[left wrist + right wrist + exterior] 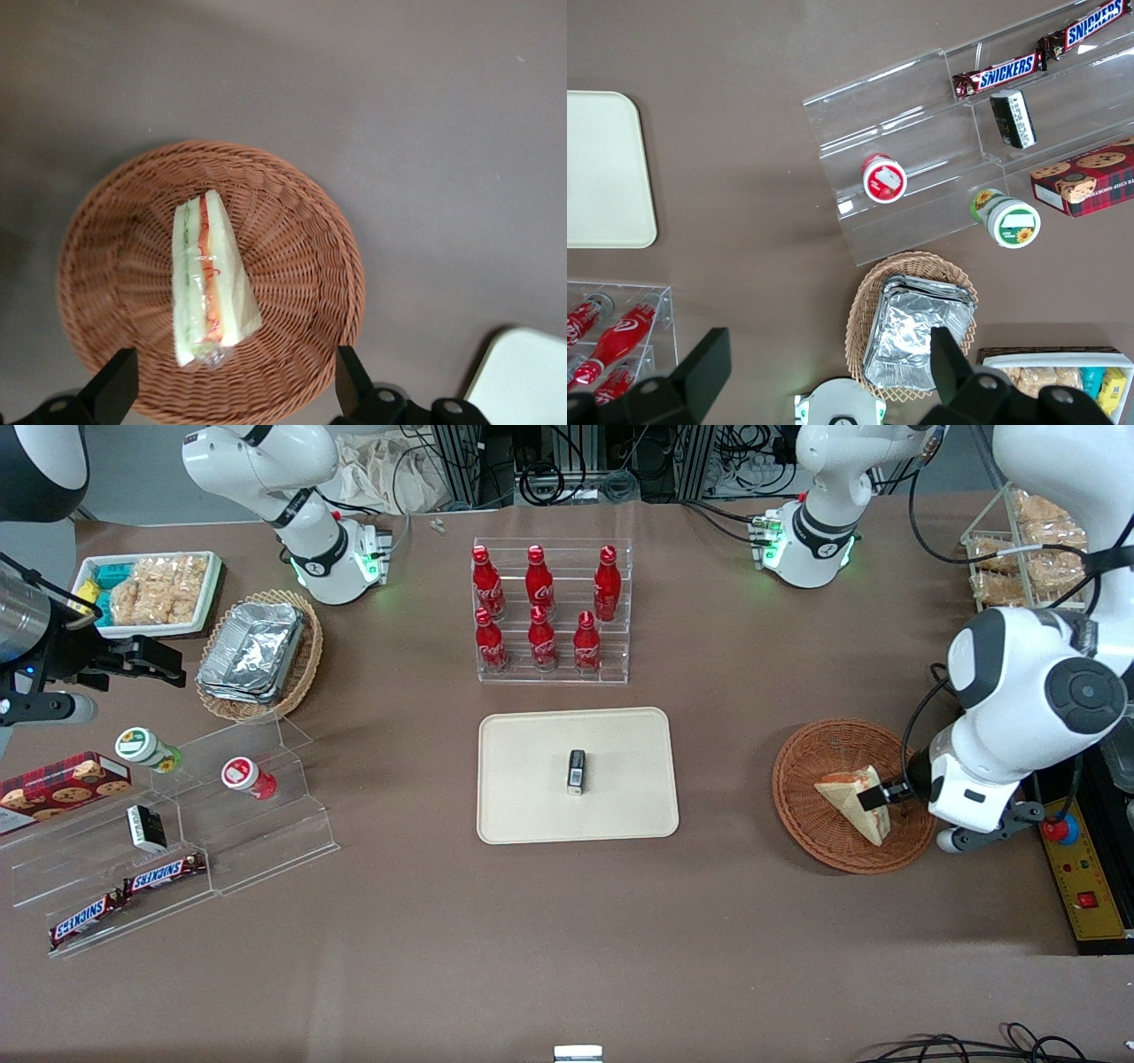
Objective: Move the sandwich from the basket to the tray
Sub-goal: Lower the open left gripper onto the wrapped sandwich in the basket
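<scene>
The sandwich [849,797], a plastic-wrapped wedge of white bread with red and green filling, lies in the round reddish-brown basket [811,755] toward the working arm's end of the table. In the left wrist view the sandwich [208,274] lies across the basket [297,239]. My left gripper [879,795] hovers well above the basket, over the sandwich's end. It is open [232,352], its fingers spread wide on either side of the sandwich and holding nothing. The beige tray [532,815] lies mid-table; its corner shows in the left wrist view [527,381].
A small black object [576,771] lies on the tray. A clear rack of red cola bottles [549,611] stands farther from the camera than the tray. A clear stepped shelf with snacks [177,824], an oval basket of foil containers [257,654] and a white snack tray [151,589] lie toward the parked arm's end.
</scene>
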### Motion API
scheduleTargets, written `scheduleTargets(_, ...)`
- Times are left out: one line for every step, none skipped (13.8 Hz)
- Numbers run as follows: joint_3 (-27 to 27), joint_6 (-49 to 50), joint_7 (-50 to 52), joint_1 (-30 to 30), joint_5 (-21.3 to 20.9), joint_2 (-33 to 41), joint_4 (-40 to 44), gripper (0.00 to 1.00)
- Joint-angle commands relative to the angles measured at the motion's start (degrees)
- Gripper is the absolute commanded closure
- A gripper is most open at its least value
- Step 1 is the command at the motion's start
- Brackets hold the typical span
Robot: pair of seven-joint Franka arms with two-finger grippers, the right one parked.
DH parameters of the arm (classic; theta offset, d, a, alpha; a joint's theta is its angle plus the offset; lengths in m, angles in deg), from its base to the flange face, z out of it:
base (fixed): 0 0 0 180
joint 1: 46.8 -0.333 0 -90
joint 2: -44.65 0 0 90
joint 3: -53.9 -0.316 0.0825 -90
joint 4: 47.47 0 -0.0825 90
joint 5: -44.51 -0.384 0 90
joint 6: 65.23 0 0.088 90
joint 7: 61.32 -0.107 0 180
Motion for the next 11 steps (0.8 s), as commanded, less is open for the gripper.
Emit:
scheduleTargets(0.31,-2.51,7.51,-0.36,-0.77,-1.31,-0.81,0.0)
scheduleTargets(0.22,-2.6,11.1,-0.37,-0.77,-1.58,-0.72,0.0)
scheduleTargets(0.22,-2.77,14.09,-0.37,-0.94,-2.1,-0.72,0.0)
scheduleTargets(0.22,-3.64,15.69,-0.19,-1.03,-2.72,-0.72,0.0)
scheduleTargets(0.22,-4.0,16.66,-0.1,-1.03,-3.51,-0.81,0.0)
scheduleTargets(0.13,-4.09,17.02,-0.19,-1.12,-4.04,-0.89,0.0)
scheduleTargets(-0.04,-4.09,17.29,-0.28,-1.12,-4.22,-0.98,0.0)
scheduleTargets(-0.48,-4.44,18.77,-0.28,-1.12,-4.57,-0.98,0.0)
scheduleTargets(-0.75,-5.05,20.35,-0.28,-1.12,-5.18,-0.9,0.0)
scheduleTargets(-0.75,-5.93,20.97,-0.19,-1.21,-6.06,-0.98,0.0)
scheduleTargets(-0.75,-6.72,20.98,-0.19,-1.29,-6.5,-1.07,0.0)
